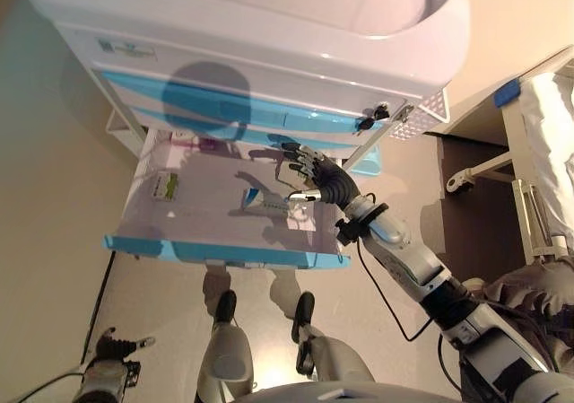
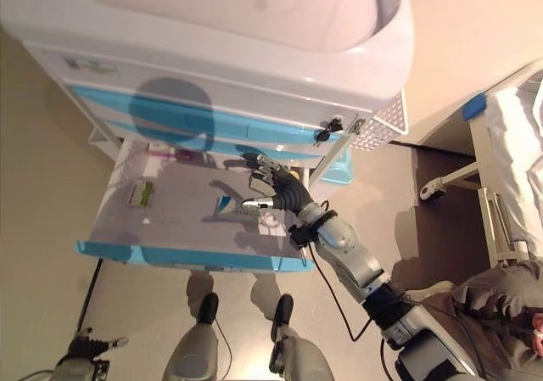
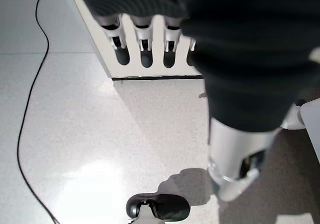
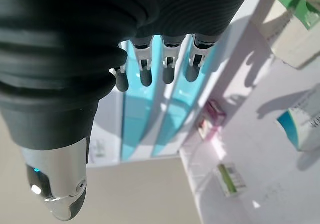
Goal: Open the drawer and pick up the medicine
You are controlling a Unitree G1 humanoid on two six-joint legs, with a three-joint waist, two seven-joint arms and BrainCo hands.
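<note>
Drawer open; right hand, fingers relaxed, over white-and-teal medicine box. Left hand low, fingers spread.

The right arm reaches forward from the lower right, its right hand held out with fingers straight and slightly spread. The left hand hangs low at the robot's side, fingers relaxed.

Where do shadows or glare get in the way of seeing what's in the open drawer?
Left eye view: a round dark shadow lies on the cabinet front, and the right hand casts finger shadows over the drawer floor beside the teal-and-white box. Right wrist view: the same shadows streak the drawer; the box is bright but readable. Left wrist view: a glare patch on the floor.
</note>
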